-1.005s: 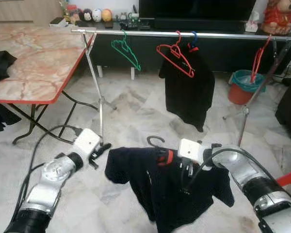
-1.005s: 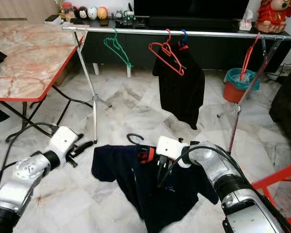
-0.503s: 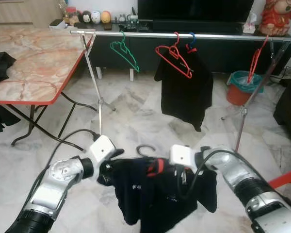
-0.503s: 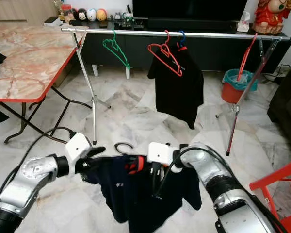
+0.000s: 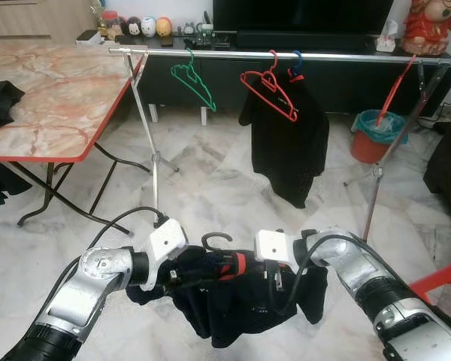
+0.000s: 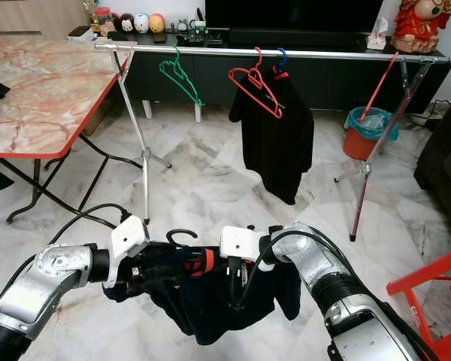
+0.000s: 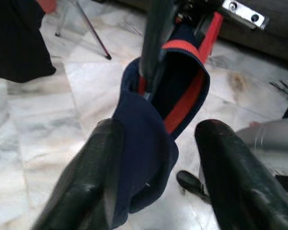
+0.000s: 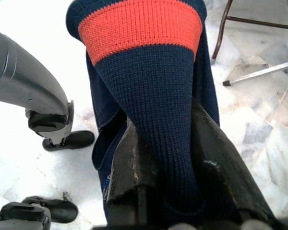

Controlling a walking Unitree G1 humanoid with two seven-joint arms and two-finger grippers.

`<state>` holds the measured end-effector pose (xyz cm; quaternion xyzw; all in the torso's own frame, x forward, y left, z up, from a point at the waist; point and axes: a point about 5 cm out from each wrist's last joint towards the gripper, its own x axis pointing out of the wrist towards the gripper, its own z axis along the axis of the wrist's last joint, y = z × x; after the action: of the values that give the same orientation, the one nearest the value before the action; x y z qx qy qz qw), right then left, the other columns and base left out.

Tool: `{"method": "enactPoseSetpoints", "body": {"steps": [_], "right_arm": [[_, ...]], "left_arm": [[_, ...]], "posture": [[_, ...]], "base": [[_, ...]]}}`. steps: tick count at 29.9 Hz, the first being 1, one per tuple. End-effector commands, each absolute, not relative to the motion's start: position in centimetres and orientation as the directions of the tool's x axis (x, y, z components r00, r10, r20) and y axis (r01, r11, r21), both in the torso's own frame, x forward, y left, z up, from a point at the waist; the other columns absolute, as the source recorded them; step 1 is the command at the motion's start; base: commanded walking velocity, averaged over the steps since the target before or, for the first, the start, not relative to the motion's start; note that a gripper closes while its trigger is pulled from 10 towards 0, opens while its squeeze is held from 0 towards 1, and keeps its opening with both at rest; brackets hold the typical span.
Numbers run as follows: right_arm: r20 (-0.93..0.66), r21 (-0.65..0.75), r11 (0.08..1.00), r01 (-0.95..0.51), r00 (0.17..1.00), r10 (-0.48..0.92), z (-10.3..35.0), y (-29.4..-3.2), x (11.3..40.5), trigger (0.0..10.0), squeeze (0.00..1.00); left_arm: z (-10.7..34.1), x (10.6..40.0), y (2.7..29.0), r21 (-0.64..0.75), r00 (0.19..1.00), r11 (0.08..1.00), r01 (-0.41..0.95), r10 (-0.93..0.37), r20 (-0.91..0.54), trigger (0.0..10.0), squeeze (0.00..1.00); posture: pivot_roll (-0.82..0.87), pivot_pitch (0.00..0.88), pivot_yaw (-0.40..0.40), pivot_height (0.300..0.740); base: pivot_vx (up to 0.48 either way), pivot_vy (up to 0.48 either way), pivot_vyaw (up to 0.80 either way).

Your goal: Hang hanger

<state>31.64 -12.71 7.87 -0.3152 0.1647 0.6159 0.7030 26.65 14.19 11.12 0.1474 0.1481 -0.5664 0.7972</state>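
Navy knit with a red collar band is what you have between the two arms: a shirt (image 5: 240,301) on a dark hanger, whose hook (image 5: 214,240) curls up just above the collar. You are carrying it low over the marble floor (image 5: 210,180), well short of the rail (image 5: 286,54).

Your right gripper (image 8: 175,191) is clamped shut on the shirt's collar, the fabric pinched tight between both fingers (image 8: 129,167). That grip bears the garment's weight and, as I judge it, keeps the hook pointing up for the rail.

Your left gripper (image 7: 156,158) stands with its fingers well parted, a fold of the shirt's shoulder lying between them and touching the one finger (image 7: 98,163). It is not closed on the cloth, so read it as an open hand that bears none of the shirt, not a firm grasp.

Count what already hangs on the rail: one green hanger (image 5: 194,81), bare; one red hanger (image 5: 272,92), bare; one blue hanger (image 5: 297,62) carrying a black shirt (image 5: 287,147); and one more red hanger (image 5: 397,89) hooked at the far right end, dangling slantwise. That makes four up there, plus the one you hold. The widest bare stretch of rail lies between the black shirt and the right-end red hanger, which looks the easiest place to hook on.

A marble table (image 5: 52,98) stands to your left, and an orange bucket (image 5: 376,135) sits behind the rack.
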Motion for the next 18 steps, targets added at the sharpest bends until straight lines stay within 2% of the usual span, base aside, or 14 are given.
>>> {"method": "enactPoseSetpoints", "body": {"steps": [1, 8, 18], "right_arm": [[-0.595, -0.283, 0.011, -0.959, 0.185, 0.782, 9.1, -11.9, 32.1, 10.0, 0.00], [-0.590, -0.293, -0.029, -0.956, 0.157, 0.792, 9.6, -11.5, 32.0, 10.0, 0.00], [-0.579, -0.303, -0.044, -0.952, 0.148, 0.802, 9.8, -11.0, 31.9, 10.0, 0.00]], "left_arm": [[11.1, 26.4, 14.1, 0.078, 0.300, 0.295, 0.952, -0.857, -0.419, 10.0, 1.00], [11.0, 27.3, 14.1, 0.107, 0.363, 0.351, 0.930, -0.835, -0.414, 10.0, 1.00], [9.3, 26.2, 14.0, 0.065, 0.285, 0.293, 0.954, -0.821, -0.494, 10.0, 1.00]], "posture": [[0.11, 0.000, 0.009, 0.740], [0.10, 0.000, 0.010, 0.740], [0.10, 0.000, 0.011, 0.740]], "base": [[0.000, 0.000, 0.00], [0.000, 0.000, 0.00], [0.000, 0.000, 0.00]]}}
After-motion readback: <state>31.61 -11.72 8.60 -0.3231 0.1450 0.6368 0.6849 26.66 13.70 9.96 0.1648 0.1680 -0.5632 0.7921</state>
